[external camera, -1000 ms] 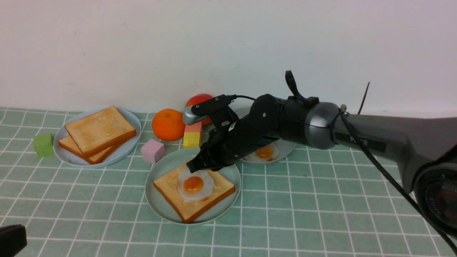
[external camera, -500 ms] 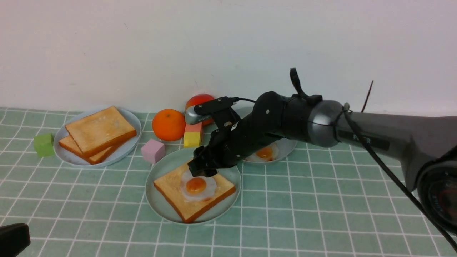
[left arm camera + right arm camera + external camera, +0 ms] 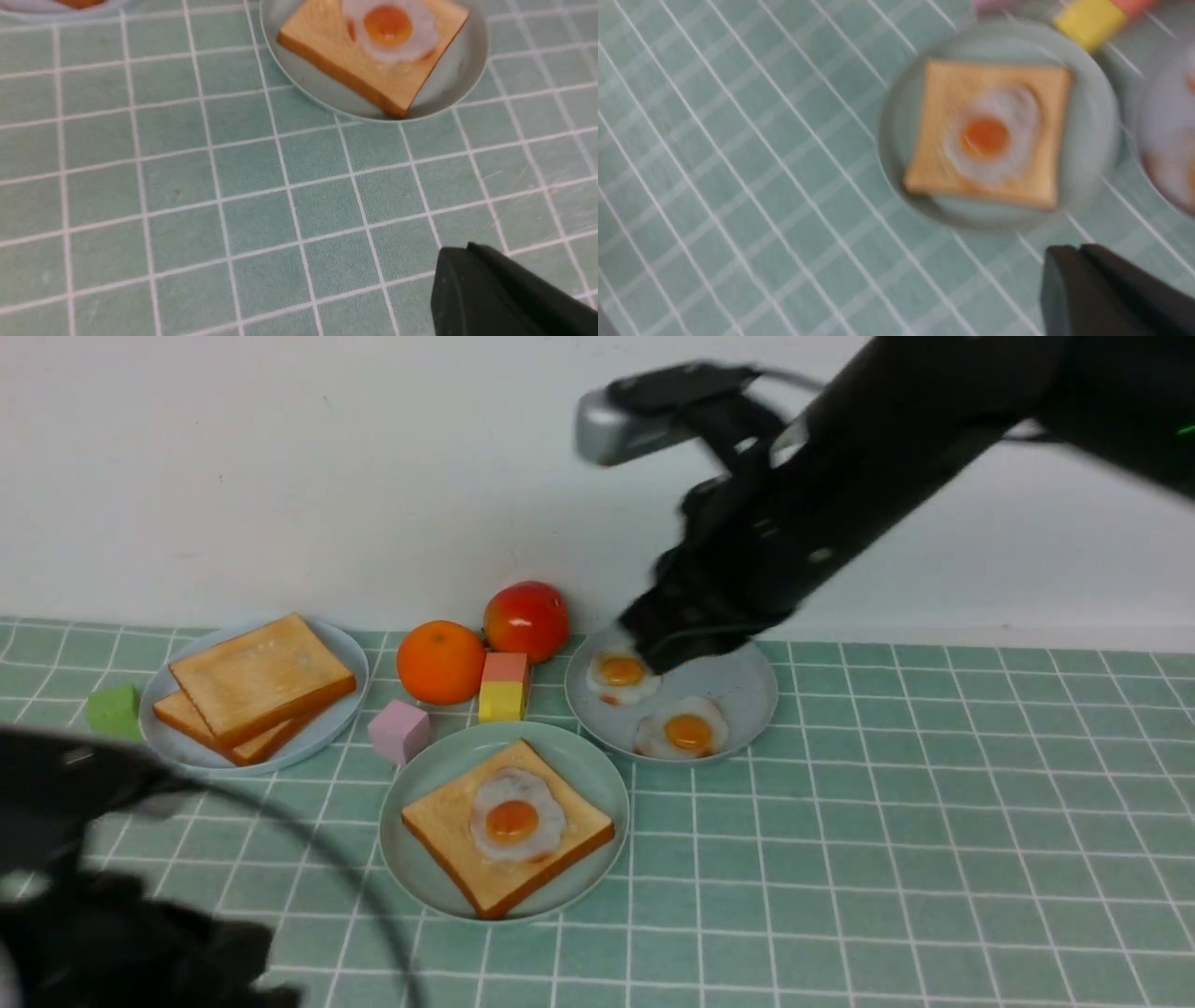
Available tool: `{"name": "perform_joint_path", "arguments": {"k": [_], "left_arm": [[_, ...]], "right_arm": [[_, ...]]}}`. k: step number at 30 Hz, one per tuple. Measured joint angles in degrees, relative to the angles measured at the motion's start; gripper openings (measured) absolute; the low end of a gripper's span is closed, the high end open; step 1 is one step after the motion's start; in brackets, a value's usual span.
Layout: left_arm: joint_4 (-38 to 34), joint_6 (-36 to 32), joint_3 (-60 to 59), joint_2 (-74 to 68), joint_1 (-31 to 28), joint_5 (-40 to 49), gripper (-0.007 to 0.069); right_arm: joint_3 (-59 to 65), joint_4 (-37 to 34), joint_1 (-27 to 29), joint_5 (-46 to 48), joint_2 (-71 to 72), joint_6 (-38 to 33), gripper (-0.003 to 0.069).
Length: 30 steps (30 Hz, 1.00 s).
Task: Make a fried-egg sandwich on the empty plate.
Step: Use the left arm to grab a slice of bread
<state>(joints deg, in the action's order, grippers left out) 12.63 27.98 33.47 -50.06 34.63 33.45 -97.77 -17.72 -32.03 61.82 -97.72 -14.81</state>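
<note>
Tiled tabletop bears mint plate; white wall behind.

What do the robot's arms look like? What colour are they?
Both are black. The right arm carries a silver-grey camera box with a dark cable and a tiny green light. The left arm is a blurry dark shape with a thin black wire.

The tabletop is mint green, crossed by a white grid of square tiles. The round plastic plate is pale mint green. The square toast slice is golden brown with a darker orange crust. The wavy flat egg is white with a round orange yolk. The small cube is pink, the other cube light green. The two-tone block is pink above and yellow below. The wall is plain white.
</note>
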Motion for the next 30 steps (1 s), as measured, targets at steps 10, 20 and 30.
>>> {"name": "perform_joint_path", "arguments": {"k": [10,20,30], "left_arm": [[-4.0,-16.9,21.7,-28.2,-6.3,-0.7,-0.0013],[-13.9,-46.6,44.4,-52.4,-30.6,2.6,-0.0013],[-14.6,-68.4,56.3,-66.5,-37.8,8.5,0.0106]], "right_arm": [[17.2,8.8,0.0,2.8,21.7,12.2,0.0002],[35.1,9.6,0.0,-0.6,40.0,13.2,0.0010],[36.6,10.2,0.0,-2.5,45.2,13.2,0.0015]]}}
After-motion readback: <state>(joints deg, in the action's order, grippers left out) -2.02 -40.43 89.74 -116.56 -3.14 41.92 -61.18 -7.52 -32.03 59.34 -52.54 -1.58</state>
